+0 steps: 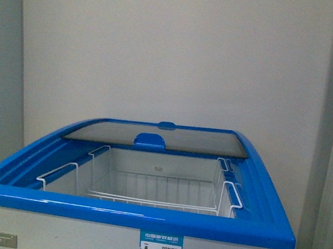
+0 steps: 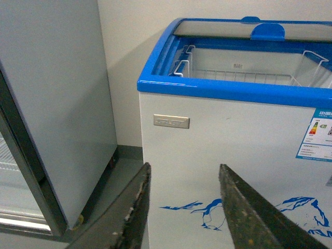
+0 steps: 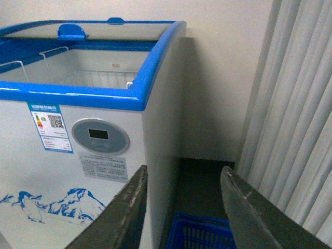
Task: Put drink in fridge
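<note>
Pale wall behind, the fridge (image 1: pixel 126 216) stands straight ahead, lid slid back, wire basket (image 1: pixel 159 190) bare. No drink shows anywhere. Both jaws hang open and empty, so first fetch one, perhaps from the blue crate (image 3: pixel 199 233).

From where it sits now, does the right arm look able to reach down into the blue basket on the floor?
Probably not. The blue plastic basket lies well ahead of and below the open, empty right gripper, in the gap between the white chest fridge and the pale curtain; nothing blocks it.
</note>
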